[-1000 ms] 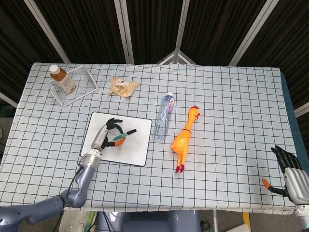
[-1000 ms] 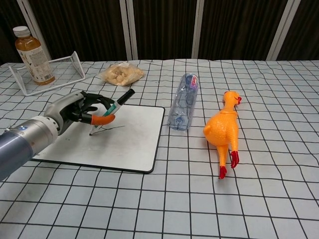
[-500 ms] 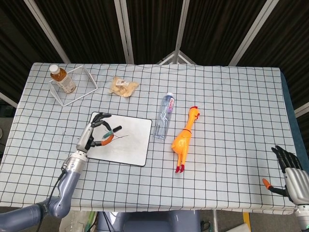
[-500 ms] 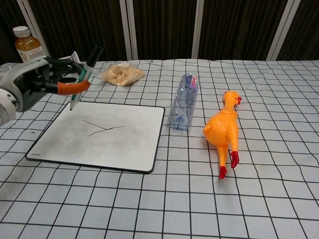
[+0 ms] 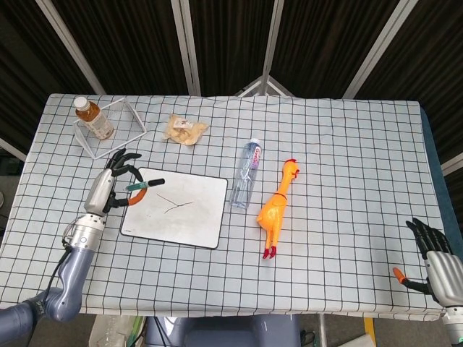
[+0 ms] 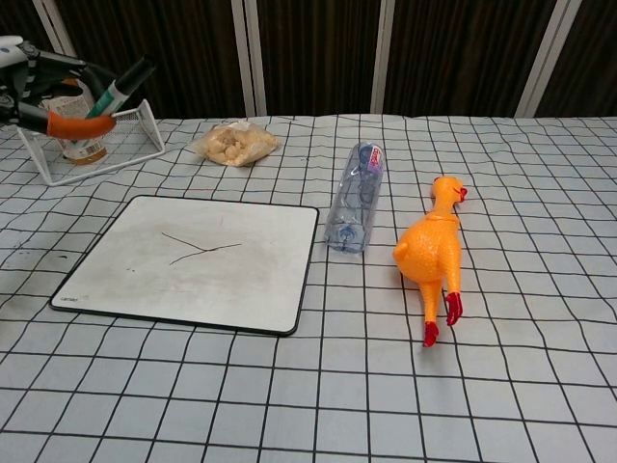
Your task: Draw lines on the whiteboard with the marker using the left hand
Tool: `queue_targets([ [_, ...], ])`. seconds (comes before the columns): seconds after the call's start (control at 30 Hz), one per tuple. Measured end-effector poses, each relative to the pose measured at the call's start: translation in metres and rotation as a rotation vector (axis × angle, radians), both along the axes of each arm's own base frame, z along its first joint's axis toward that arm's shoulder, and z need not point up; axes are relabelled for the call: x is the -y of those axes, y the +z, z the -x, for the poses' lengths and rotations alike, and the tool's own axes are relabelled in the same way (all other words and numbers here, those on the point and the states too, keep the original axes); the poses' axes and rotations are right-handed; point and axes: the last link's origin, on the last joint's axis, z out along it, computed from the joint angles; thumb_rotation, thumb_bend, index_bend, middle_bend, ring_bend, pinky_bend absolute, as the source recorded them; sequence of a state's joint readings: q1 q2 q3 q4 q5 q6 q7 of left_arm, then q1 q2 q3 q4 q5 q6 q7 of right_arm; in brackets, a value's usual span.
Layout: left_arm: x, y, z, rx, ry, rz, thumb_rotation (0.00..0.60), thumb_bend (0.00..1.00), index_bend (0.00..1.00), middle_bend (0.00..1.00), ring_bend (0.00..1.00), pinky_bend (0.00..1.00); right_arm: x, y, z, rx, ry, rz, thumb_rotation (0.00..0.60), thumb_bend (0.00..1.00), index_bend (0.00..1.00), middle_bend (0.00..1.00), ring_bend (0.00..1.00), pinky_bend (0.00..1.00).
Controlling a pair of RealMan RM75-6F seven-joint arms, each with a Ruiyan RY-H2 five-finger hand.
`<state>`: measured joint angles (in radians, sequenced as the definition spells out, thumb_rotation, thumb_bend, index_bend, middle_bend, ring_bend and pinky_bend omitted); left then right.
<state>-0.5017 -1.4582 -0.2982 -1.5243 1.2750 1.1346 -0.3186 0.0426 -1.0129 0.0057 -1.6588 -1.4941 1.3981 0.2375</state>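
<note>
While raised beside the whiteboard (image 5: 176,209), left robot hand (image 5: 108,189) grips marker (image 5: 143,186).

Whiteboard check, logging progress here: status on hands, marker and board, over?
Left hand grips marker, lifted off whiteboard. Thin lines on board. Right hand open, idle at table edge. Nothing lying on the board.

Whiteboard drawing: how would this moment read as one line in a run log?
left hand: holds marker, raised off whiteboard | whiteboard: lines drawn | right hand: open, idle at table edge
</note>
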Motion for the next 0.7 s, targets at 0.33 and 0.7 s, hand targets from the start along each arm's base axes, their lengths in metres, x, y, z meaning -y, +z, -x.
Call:
queue_targets([
  [0.33, 0.000, 0.001, 0.037, -0.384, -0.085, 0.000, 0.600, 0.49, 0.73, 0.19, 0.03, 0.05, 0.000, 0.000, 0.000, -0.010, -0.007, -0.002, 0.600, 0.27, 0.00, 0.00, 0.00, 0.00],
  [0.7, -0.003, -0.021, 0.068, -0.624, -0.095, 0.059, 0.600, 0.42, 0.69, 0.14, 0.01, 0.01, 0.001, 0.000, 0.001, -0.014, -0.011, -0.003, 0.600, 0.27, 0.00, 0.00, 0.00, 0.00],
])
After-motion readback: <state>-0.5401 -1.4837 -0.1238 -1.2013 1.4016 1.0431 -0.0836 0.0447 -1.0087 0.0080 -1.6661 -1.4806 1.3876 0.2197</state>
